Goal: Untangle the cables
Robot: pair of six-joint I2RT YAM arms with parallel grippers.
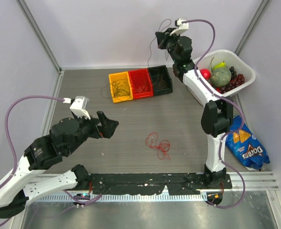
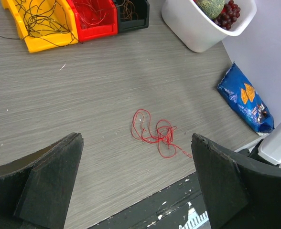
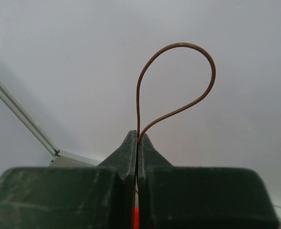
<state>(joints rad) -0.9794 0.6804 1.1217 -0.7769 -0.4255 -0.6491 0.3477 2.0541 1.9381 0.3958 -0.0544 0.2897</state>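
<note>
A tangle of red cable (image 1: pixel 158 144) lies on the table near the front middle; it also shows in the left wrist view (image 2: pixel 156 133). My left gripper (image 1: pixel 108 126) is open and empty, above the table left of the red cable; its fingers (image 2: pixel 49 183) frame it. My right gripper (image 1: pixel 160 39) is raised high at the back, above the bins, shut on a thin brown cable (image 3: pixel 176 90) that loops above the jaws and hangs down (image 1: pixel 151 55). Dark cables lie in the yellow bin (image 1: pixel 120 87), red ones in the red bin (image 1: pixel 140 83), brown ones in the black bin (image 1: pixel 160 79).
A white basket (image 1: pixel 238 62) with fruit stands at the back right. A blue chip bag (image 1: pixel 245 143) lies at the right edge. A black rail (image 1: pixel 145 181) runs along the table's front.
</note>
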